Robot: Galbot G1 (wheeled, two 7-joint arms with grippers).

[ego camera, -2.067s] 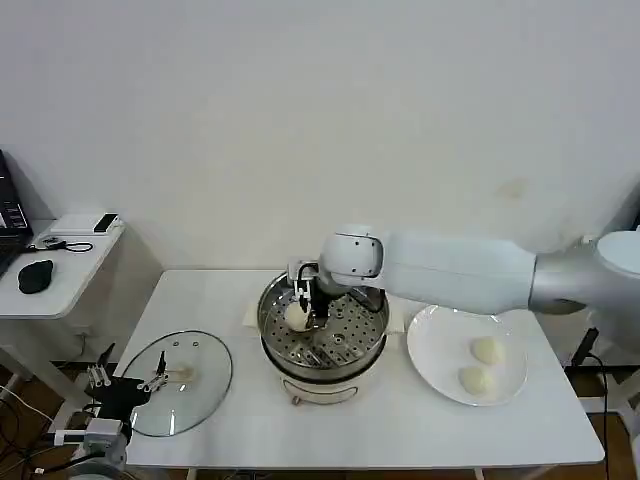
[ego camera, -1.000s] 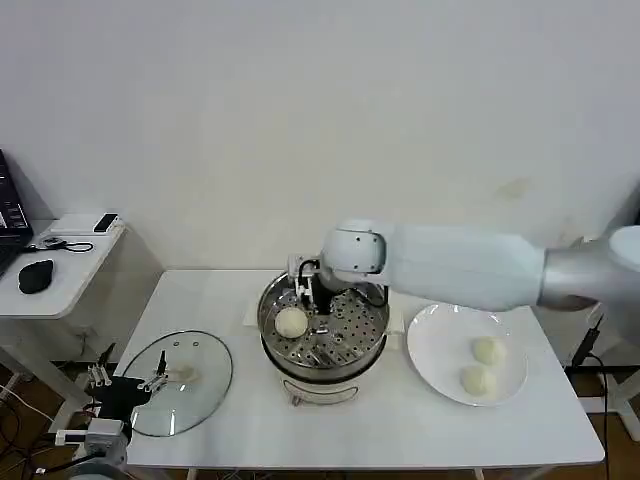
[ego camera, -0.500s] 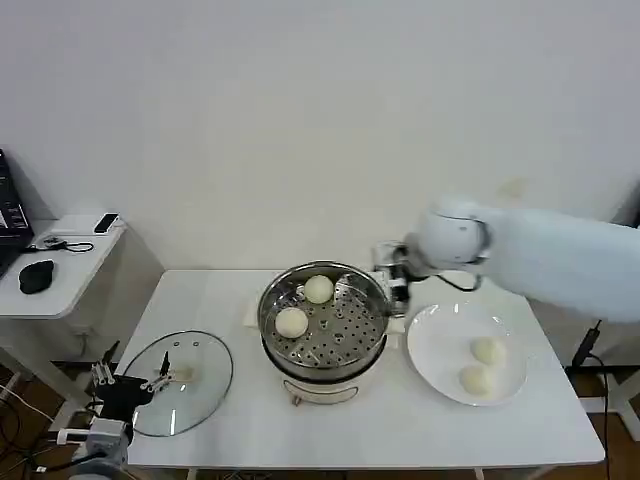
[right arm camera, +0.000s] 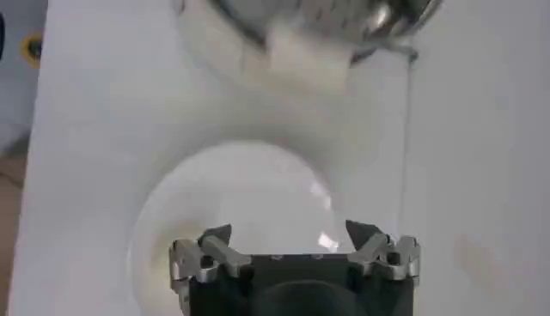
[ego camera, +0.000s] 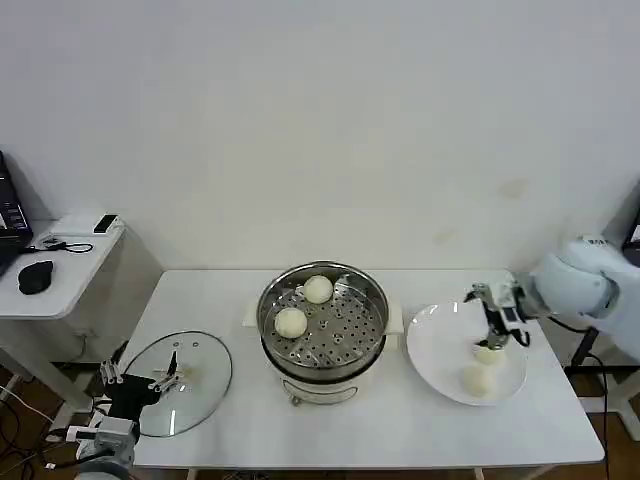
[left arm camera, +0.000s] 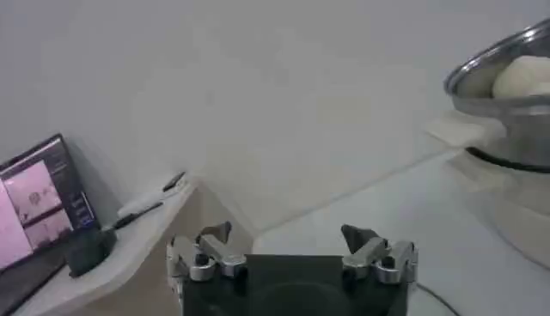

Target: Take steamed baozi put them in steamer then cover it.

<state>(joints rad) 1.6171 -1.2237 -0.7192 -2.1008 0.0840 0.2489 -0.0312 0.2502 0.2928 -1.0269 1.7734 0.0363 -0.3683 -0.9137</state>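
The steamer (ego camera: 322, 350) stands mid-table with two steamed baozi on its perforated tray, one at the back (ego camera: 318, 289) and one at the left (ego camera: 291, 322). Two more baozi (ego camera: 478, 379) lie on the white plate (ego camera: 435, 345) to its right; the farther one (ego camera: 488, 354) is partly covered by my right gripper (ego camera: 490, 325). That gripper (right arm camera: 288, 236) hovers open over the plate (right arm camera: 232, 189) with nothing between its fingers. My left gripper (ego camera: 135, 385) is parked open at the table's front left, by the glass lid (ego camera: 190, 375). Its wrist view shows the gripper (left arm camera: 288, 240) and the steamer (left arm camera: 507, 103) with a baozi (left arm camera: 524, 75).
A low side table (ego camera: 60, 265) with a mouse, a laptop edge and small items stands left of the work table. The white wall runs close behind. The steamer's white side handles (ego camera: 395, 318) stick out to the left and right.
My right gripper let go of a baozi in the steamer, rose, and swung right across the table to the plate. The steamer now holds two baozi. The left arm stayed put.
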